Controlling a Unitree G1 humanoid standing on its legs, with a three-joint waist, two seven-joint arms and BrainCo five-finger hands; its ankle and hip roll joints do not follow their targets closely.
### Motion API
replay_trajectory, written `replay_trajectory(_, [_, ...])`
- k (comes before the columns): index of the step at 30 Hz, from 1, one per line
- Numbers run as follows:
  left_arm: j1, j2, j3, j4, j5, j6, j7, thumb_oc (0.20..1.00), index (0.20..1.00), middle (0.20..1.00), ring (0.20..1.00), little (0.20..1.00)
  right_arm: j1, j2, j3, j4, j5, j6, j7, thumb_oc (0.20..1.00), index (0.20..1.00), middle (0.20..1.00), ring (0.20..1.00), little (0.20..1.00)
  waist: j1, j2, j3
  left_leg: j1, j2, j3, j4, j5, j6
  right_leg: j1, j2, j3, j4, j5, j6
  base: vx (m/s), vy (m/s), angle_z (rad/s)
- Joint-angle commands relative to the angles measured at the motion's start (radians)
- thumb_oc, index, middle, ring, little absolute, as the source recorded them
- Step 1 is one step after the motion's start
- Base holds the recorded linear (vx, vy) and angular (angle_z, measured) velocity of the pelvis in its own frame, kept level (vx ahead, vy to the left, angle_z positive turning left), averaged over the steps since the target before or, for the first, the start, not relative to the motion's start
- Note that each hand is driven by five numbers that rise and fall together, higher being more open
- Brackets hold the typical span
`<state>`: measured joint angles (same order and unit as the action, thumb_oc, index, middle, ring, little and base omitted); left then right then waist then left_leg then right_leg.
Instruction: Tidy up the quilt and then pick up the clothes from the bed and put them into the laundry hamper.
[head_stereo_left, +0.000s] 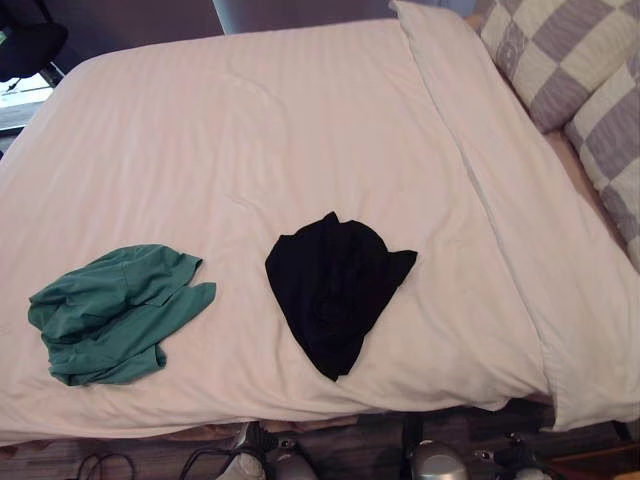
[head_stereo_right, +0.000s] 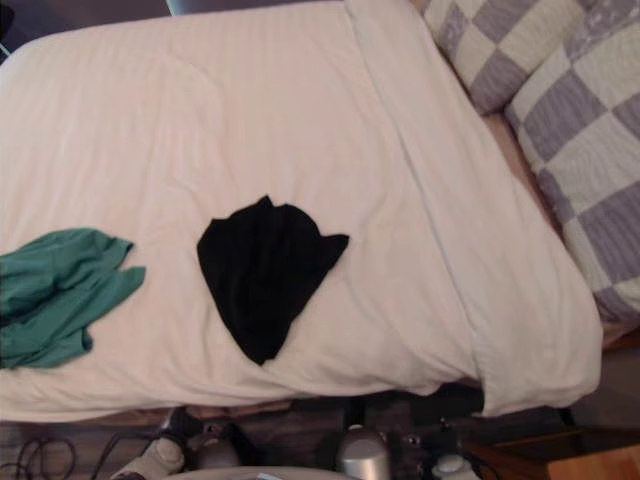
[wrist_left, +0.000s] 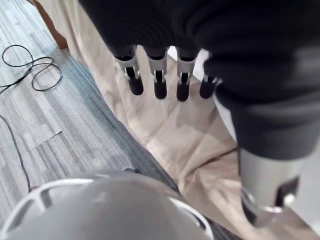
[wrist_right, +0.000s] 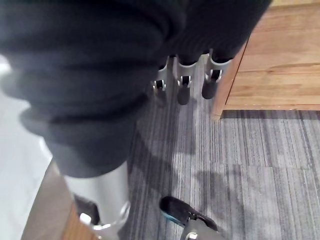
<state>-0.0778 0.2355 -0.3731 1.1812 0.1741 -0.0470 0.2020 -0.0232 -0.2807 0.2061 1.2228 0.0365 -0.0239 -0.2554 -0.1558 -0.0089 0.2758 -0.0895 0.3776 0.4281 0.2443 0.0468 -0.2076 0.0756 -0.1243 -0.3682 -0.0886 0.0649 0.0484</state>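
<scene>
Black garment (head_stereo_left: 336, 290): crumpled on the white quilt (head_stereo_left: 250, 150), near the bed's front edge, about midway along it.
Green garment (head_stereo_left: 115, 312): bunched near the front left corner, well apart from the black one; cut off in the right eye view.
Pillows (head_stereo_left: 560, 55): checked, at the right edge, partly out of frame.
Left hand (wrist_left: 160, 75): fingers straight, holding nothing, above the beige bed skirt (wrist_left: 165, 130).
Right hand (wrist_right: 182, 80): fingers straight, empty, over grey floor (wrist_right: 260, 155) beside wooden furniture (wrist_right: 280, 60).

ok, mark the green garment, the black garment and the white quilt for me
green garment (head_stereo_left: 115, 312), left eye view, middle of the crumpled bundle.
black garment (head_stereo_left: 335, 285), left eye view, centre of the dark cloth.
white quilt (head_stereo_left: 250, 130), left eye view, bare flat stretch above both garments.
</scene>
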Motion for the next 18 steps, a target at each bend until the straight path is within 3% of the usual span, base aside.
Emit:
replay_trajectory(1, [0.014,-0.04,0.011,0.031,0.003,-0.015,0.019,1.0,1.0,1.0,1.0,1.0,0.038,-0.002,0.013,0.003,-0.049,0.015,-0.001,1.0,1.0,1.0,1.0,1.0,0.013,-0.017,-0.033,0.077,0.038,-0.14,-0.121,0.066,0.041,-0.069,-0.186,0.135,0.059,-0.087,0.12,-0.03,1.015,0.02])
replay_trajectory(2, [0.007,-0.035,0.006,0.025,-0.017,-0.021,0.02,1.0,1.0,1.0,1.0,1.0,0.052,-0.002,0.008,-0.009,-0.049,0.009,0.006,1.0,1.0,1.0,1.0,1.0,0.022,-0.012,-0.048,0.129,0.085,-0.288,-0.136,0.099,0.027,-0.089,-0.236,0.163,0.073,-0.066,0.161,-0.03,0.556,0.14])
replay_trajectory(3, [0.006,-0.035,0.005,0.025,-0.017,-0.021,0.02,1.0,1.0,1.0,1.0,1.0,0.052,-0.001,0.007,-0.009,-0.049,0.01,0.006,1.0,1.0,1.0,1.0,1.0,0.02,-0.012,-0.05,0.126,0.085,-0.29,-0.137,0.101,0.027,-0.091,-0.236,0.162,0.073,-0.064,0.161,0.0,1.069,0.04])
replay_trajectory(4, [0.0,-0.034,-0.006,0.037,-0.011,-0.015,0.015,1.0,1.0,1.0,1.0,1.0,0.052,0.01,-0.007,-0.003,-0.046,0.012,0.027,1.0,1.0,1.0,1.0,1.0,0.02,-0.011,-0.058,0.173,0.042,-0.412,-0.151,-0.007,0.001,-0.117,-0.275,0.205,0.099,-0.042,0.194,0.01,0.511,0.03])
replay_trajectory(5, [-0.001,-0.034,-0.006,0.037,-0.011,-0.016,0.015,1.0,1.0,1.0,1.0,1.0,0.052,0.01,-0.007,-0.003,-0.046,0.012,0.028,1.0,1.0,1.0,1.0,1.0,0.02,-0.013,-0.06,0.169,0.04,-0.413,-0.151,-0.005,0.002,-0.119,-0.277,0.205,0.099,-0.041,0.194,-0.02,0.907,-0.24])
replay_trajectory(6, [-0.042,-0.028,0.0,0.048,-0.027,-0.018,0.011,1.0,1.0,1.0,1.0,1.0,0.045,0.026,-0.023,-0.006,-0.057,0.017,0.04,1.0,1.0,1.0,1.0,1.0,0.009,-0.029,-0.067,0.189,0.008,-0.368,-0.19,-0.135,-0.012,-0.141,-0.337,0.204,0.109,0.071,0.213,-0.11,0.577,-0.02])
replay_trajectory(7, [-0.055,-0.017,0.008,0.042,-0.038,-0.016,0.012,1.0,1.0,1.0,1.0,1.0,0.029,0.041,-0.016,-0.004,-0.062,0.031,0.034,1.0,1.0,1.0,1.0,1.0,0.017,-0.046,-0.056,0.217,-0.021,-0.331,-0.221,-0.145,-0.006,-0.182,-0.364,0.222,0.11,0.193,0.213,-0.19,0.81,0.22])
replay_trajectory(8, [-0.054,0.004,0.031,0.036,-0.049,-0.015,0.009,1.0,1.0,1.0,1.0,1.0,0.011,0.057,-0.009,0.001,-0.048,0.035,0.035,1.0,1.0,1.0,1.0,1.0,0.041,-0.046,-0.049,0.232,-0.046,-0.292,-0.248,-0.153,0.005,-0.199,-0.393,0.121,0.101,0.224,0.213,-0.31,0.816,0.38])
replay_trajectory(9, [-0.037,0.018,0.037,0.016,-0.041,-0.015,-0.007,1.0,1.0,1.0,1.0,1.0,-0.011,0.081,0.015,-0.023,-0.047,0.03,0.035,1.0,1.0,1.0,1.0,1.0,0.06,-0.042,-0.047,0.252,-0.091,-0.21,-0.31,-0.124,0.028,-0.218,-0.366,-0.037,0.15,0.152,0.204,-0.24,0.632,-0.04])
replay_trajectory(10, [-0.036,0.018,0.037,0.015,-0.041,-0.015,-0.007,1.0,1.0,1.0,1.0,1.0,-0.01,0.081,0.015,-0.024,-0.047,0.03,0.035,1.0,1.0,1.0,1.0,1.0,0.06,-0.041,-0.046,0.254,-0.089,-0.209,-0.313,-0.122,0.027,-0.218,-0.365,-0.037,0.152,0.15,0.203,-0.25,0.639,-0.55])
replay_trajectory(12, [-0.021,0.03,0.027,0.015,-0.021,-0.012,-0.027,1.0,1.0,1.0,1.0,1.0,-0.017,0.083,0.055,-0.049,-0.067,0.013,0.043,1.0,1.0,1.0,1.0,1.0,0.049,-0.033,-0.03,0.248,-0.118,-0.195,-0.332,-0.101,0.052,-0.259,-0.227,0.009,0.233,0.068,0.189,-0.17,0.388,-0.65])
replay_trajectory(13, [-0.021,0.03,0.027,0.015,-0.021,-0.012,-0.027,1.0,1.0,1.0,1.0,1.0,-0.017,0.083,0.055,-0.049,-0.067,0.013,0.043,1.0,1.0,1.0,1.0,1.0,0.049,-0.033,-0.03,0.248,-0.118,-0.195,-0.332,-0.101,0.052,-0.259,-0.227,0.009,0.233,0.068,0.189,-0.22,0.478,-0.35])
replay_trajectory(14, [-0.029,0.028,0.011,0.031,0.011,-0.004,-0.032,1.0,1.0,1.0,1.0,1.0,-0.025,0.085,0.105,-0.082,-0.09,0.0,0.045,1.0,1.0,1.0,1.0,1.0,0.048,-0.029,-0.027,0.227,-0.169,-0.207,-0.332,-0.086,0.088,-0.242,-0.106,0.024,0.304,-0.032,0.157,-0.22,0.486,-0.13])
replay_trajectory(15, [-0.042,0.021,0.004,0.039,0.021,0.003,-0.028,1.0,1.0,1.0,1.0,1.0,-0.034,0.083,0.121,-0.087,-0.1,-0.004,0.044,1.0,1.0,1.0,1.0,1.0,0.047,-0.021,-0.025,0.214,-0.203,-0.223,-0.332,-0.077,0.108,-0.229,-0.046,0.047,0.34,-0.095,0.129,-0.31,0.65,-0.01])
replay_trajectory(16, [-0.047,0.017,-0.001,0.046,0.025,0.009,-0.027,1.0,1.0,1.0,1.0,1.0,-0.039,0.087,0.137,-0.081,-0.108,-0.003,0.043,1.0,1.0,1.0,1.0,1.0,0.042,-0.013,-0.018,0.203,-0.231,-0.232,-0.329,-0.065,0.13,-0.239,0.002,0.088,0.431,-0.122,0.123,-0.2,0.387,0.25])
replay_trajectory(18, [-0.052,0.006,-0.007,0.047,0.028,0.015,-0.022,1.0,1.0,1.0,1.0,1.0,-0.049,0.089,0.151,-0.076,-0.119,-0.001,0.044,1.0,1.0,1.0,1.0,1.0,0.046,-0.003,-0.012,0.193,-0.272,-0.25,-0.319,-0.061,0.156,-0.237,0.053,0.142,0.536,-0.151,0.112,-0.15,0.258,0.37])
